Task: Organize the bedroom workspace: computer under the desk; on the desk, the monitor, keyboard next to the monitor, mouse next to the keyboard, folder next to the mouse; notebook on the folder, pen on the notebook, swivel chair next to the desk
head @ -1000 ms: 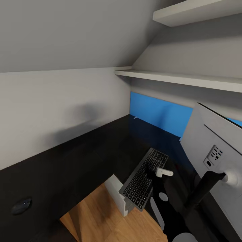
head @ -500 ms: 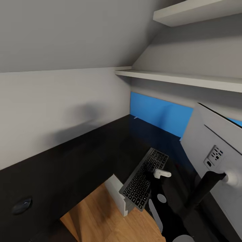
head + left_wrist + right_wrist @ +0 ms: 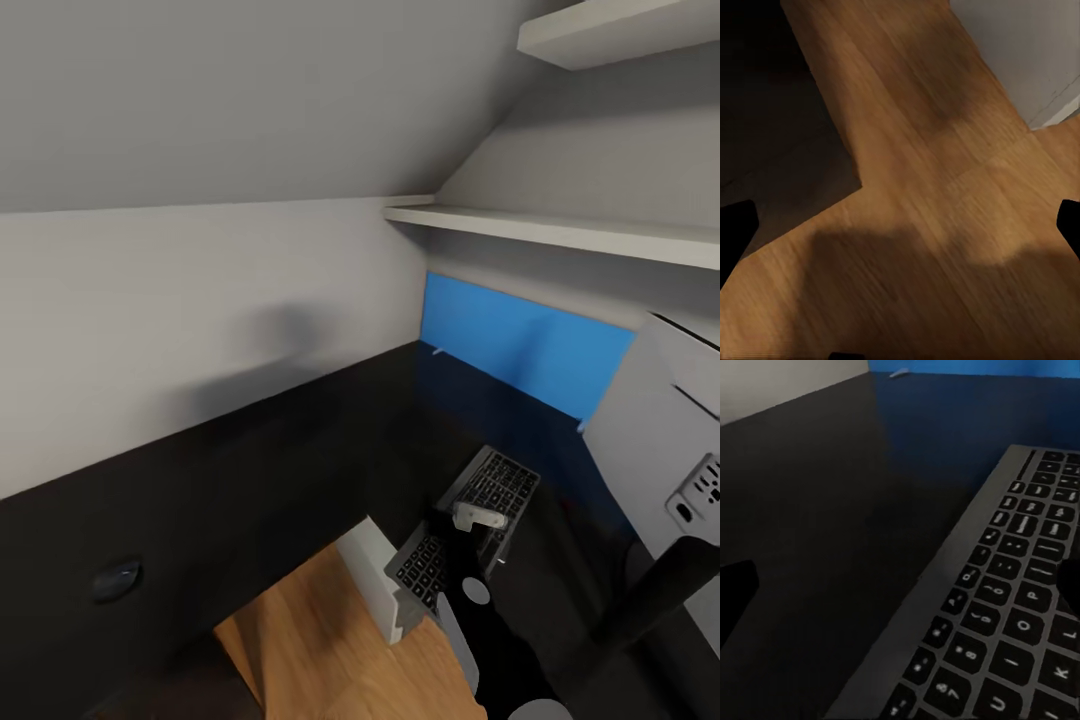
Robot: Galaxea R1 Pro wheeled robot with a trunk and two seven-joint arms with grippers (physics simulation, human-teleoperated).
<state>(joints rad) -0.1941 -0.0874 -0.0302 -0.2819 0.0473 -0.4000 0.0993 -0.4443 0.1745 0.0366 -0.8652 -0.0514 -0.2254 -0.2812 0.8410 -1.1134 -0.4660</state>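
head view: right gripper (image 3: 478, 522) over the keyboard (image 3: 470, 525), which lies tilted across the inner edge of the desk (image 3: 250, 470), its near end reaching past the black top above the wooden floor (image 3: 330, 650). one pale finger (image 3: 480, 517) shows over the keys; the pair does not clamp the frame. the right wrist view gives the keyboard (image 3: 1005, 607) just ahead of the fingers, with dark finger shapes at both margins of the frame, so the jaws appear spread wide rather than closed. judged purpose: the open gripper moves above the keyboard at the desk edge so that the keyboard may be carried further onto the top, toward the monitor (image 3: 670, 450) standing just beyond the fingers' outer side, its grey back turned to the camera.

surroundings: the mouse (image 3: 117, 579) rests on the desk, well apart from the gripper on its inner side. a white desk leg (image 3: 385, 590) stands directly below the keyboard's overhanging end. blue back panel (image 3: 520, 345) and wall shelf (image 3: 560, 232) lie beyond the fingers. the monitor stand (image 3: 670, 590) crowds the outer side and limits sideways travel.

left wrist view: left fingers (image 3: 735, 229) wide apart, holding nothing, above floor (image 3: 922, 225)
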